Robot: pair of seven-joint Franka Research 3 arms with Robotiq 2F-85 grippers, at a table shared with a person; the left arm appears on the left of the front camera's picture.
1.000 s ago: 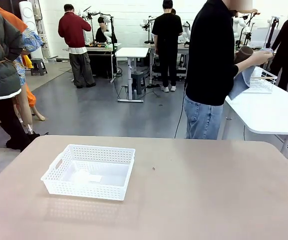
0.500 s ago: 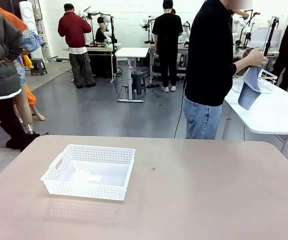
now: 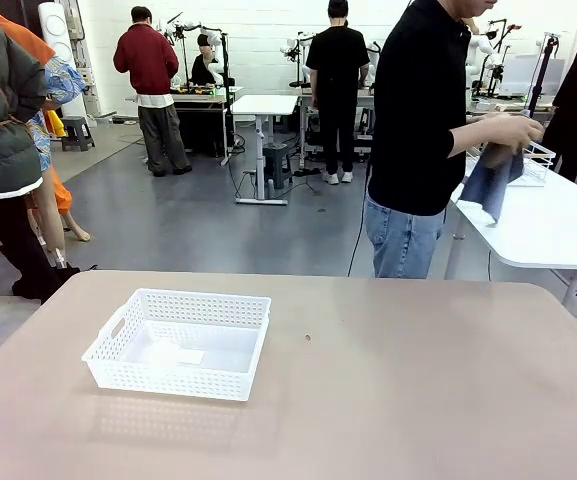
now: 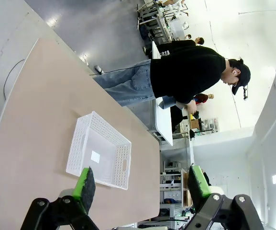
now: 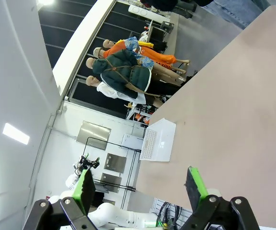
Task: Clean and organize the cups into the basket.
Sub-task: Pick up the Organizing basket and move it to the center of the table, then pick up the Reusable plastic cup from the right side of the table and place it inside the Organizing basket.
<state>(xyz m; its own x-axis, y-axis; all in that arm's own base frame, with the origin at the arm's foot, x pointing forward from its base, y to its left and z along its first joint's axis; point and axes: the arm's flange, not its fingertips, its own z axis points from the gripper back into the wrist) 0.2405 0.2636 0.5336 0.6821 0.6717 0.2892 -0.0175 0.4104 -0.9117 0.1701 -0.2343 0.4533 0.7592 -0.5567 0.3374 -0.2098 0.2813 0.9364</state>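
The white lattice-sided basket (image 3: 168, 378) sits upright on the tan table (image 3: 418, 380), left of centre, handle cut-out facing left.

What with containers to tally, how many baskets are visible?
2. A white lattice basket on the tan table, left; a wire basket on the white table, partly behind the person's hand.

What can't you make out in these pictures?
- Front view: whatever the person's hands wrap in the blue-grey cloth; the cloth covers it.
- Front view: contents of the wire basket, too small, partly behind the cloth.
- Front view: slip inside the white lattice basket, too small to read.
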